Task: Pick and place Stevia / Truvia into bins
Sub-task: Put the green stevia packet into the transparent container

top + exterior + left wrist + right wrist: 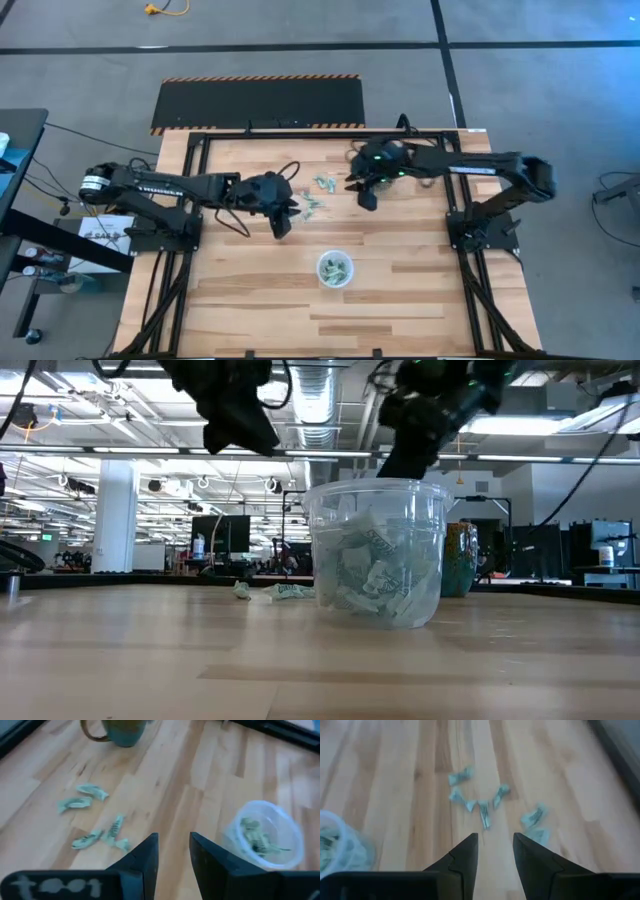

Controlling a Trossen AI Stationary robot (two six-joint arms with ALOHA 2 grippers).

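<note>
Both hands, left (172, 855) and right (495, 852), hover part-open and empty above scattered sachets (485, 812).

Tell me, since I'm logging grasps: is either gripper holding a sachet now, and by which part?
Nothing is held. The left gripper and right gripper both show open, empty fingers above the table; loose sachets lie below.

A clear cup (335, 270) stands upright mid-desk, partly filled with crumpled pale green sachets (372, 582). A few more sachets (318, 194) lie scattered flat on the wood, well apart from it.
</note>
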